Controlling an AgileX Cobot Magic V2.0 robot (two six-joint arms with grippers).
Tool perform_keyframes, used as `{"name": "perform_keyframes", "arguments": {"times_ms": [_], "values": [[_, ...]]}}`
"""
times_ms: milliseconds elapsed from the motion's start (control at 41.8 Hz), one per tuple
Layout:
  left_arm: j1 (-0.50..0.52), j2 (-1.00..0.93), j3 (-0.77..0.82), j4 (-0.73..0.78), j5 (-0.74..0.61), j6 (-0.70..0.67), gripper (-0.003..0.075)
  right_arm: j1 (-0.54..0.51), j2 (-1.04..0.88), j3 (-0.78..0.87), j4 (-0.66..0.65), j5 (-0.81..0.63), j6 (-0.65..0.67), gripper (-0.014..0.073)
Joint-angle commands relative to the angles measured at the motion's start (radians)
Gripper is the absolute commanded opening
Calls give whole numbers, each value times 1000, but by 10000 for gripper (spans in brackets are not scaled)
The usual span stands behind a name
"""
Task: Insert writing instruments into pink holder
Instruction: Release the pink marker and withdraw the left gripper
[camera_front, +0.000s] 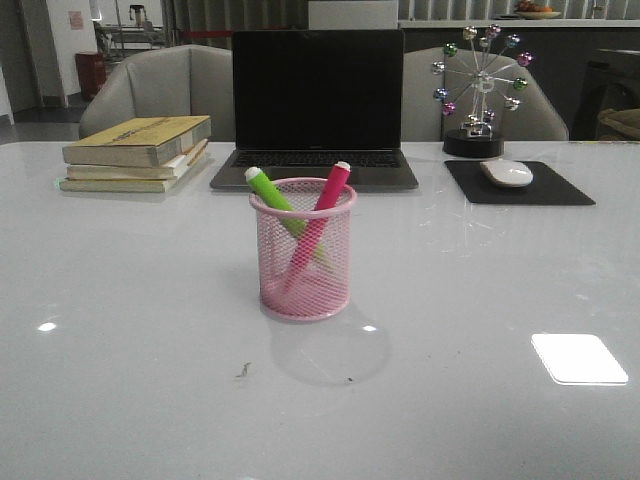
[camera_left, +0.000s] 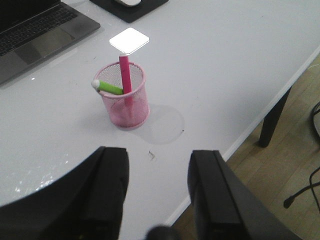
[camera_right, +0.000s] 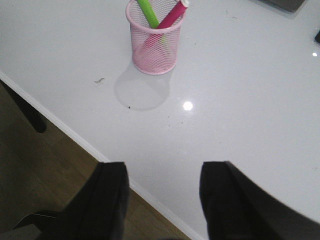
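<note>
The pink holder (camera_front: 302, 260) stands upright mid-table, in front of the laptop. Both writing instruments lean crossed inside it: the lime green marker (camera_front: 272, 192) tips left, the magenta-pink marker (camera_front: 327, 198) tips right, white tips above the rim. The left wrist view shows the holder (camera_left: 129, 102) with the green marker (camera_left: 109, 88) and the pink marker (camera_left: 125, 75) well beyond my left gripper (camera_left: 159, 155), which is open and empty over the table's front edge. My right gripper (camera_right: 164, 170) is likewise open and empty, far short of the holder (camera_right: 153, 45). Neither arm appears in the front view.
A black laptop (camera_front: 315, 110) sits behind the holder. Stacked books (camera_front: 137, 152) lie at the back left. A white mouse (camera_front: 507, 173) rests on a black pad (camera_front: 520, 185), with a ferris-wheel ornament (camera_front: 480, 90) behind. The table's front edge (camera_right: 80, 140) borders wooden floor.
</note>
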Motion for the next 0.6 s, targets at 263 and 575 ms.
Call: {"name": "perform_keyframes", "arguments": {"times_ms": [263, 575], "values": [[-7, -147, 111, 79, -23, -18, 362, 1, 1, -27, -7, -60, -1, 438], [-7, -147, 134, 160, 8, -196, 319, 1, 1, -27, -7, -55, -1, 438]]}}
